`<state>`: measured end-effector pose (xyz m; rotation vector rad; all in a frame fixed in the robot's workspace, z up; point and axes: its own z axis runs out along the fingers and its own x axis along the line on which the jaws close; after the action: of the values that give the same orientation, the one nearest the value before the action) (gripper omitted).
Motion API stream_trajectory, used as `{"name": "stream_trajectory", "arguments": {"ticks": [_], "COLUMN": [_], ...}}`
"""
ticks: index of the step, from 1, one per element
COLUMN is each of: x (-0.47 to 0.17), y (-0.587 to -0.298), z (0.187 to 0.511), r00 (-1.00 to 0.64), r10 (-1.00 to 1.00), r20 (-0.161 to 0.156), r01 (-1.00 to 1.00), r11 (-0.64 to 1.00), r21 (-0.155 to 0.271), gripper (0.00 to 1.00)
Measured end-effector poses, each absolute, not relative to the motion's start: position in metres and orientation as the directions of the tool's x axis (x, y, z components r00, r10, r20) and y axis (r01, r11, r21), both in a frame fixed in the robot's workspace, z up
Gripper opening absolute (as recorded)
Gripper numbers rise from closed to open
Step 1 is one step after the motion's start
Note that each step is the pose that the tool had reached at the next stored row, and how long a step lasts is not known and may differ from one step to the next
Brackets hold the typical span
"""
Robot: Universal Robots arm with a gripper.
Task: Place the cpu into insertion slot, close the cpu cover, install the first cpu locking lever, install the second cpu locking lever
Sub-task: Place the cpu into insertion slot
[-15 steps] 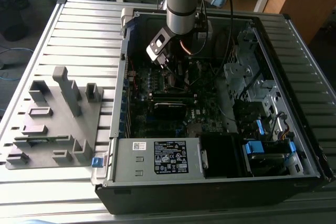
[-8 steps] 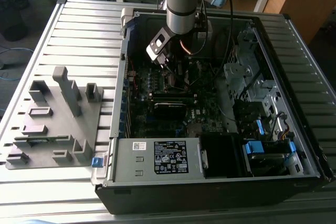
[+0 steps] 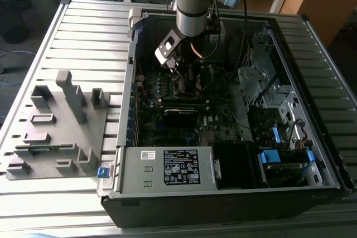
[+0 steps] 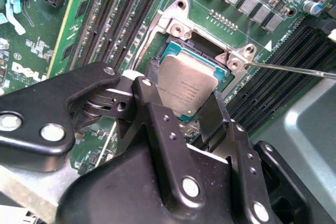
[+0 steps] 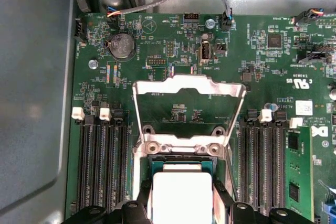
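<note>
Item: my gripper (image 4: 184,95), jaws clamped on the cpu (image 4: 186,83), seemingly just above the insertion slot (image 4: 203,51); cpu cover (image 5: 189,84) raised open. In the exterior view I sit toward 11 o'clock within the computer case (image 3: 223,207).

Black jaws clasp the pale cpu (image 5: 181,195) by opposite edges at the insertion slot (image 5: 178,161), the cpu cover (image 5: 189,85) raised open beyond it, long memory slots (image 5: 102,166) flanking on the green motherboard (image 5: 252,61).

The cpu (image 4: 186,85) in my gripper (image 4: 181,90): dull, brushed silver metal face. My gripper: smooth matt black, with bright metal screws. The cpu cover (image 5: 189,83): thin, shiny silver metal. The circuit board (image 5: 220,51): glossy green. The case wall (image 5: 31,103): matt grey sheet metal.
</note>
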<state>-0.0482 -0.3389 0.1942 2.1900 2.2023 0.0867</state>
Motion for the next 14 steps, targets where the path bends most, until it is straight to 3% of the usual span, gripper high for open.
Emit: {"name": "stream_trajectory", "arguments": {"ticks": [14], "x": [-0.0482], "y": [-0.3388], "z": [0.1944], "r00": [-0.006], "r10": [1.000], "r20": [0.015], "r01": [0.998], "r11": [0.005], "r21": [0.064], "gripper": [0.54]}}
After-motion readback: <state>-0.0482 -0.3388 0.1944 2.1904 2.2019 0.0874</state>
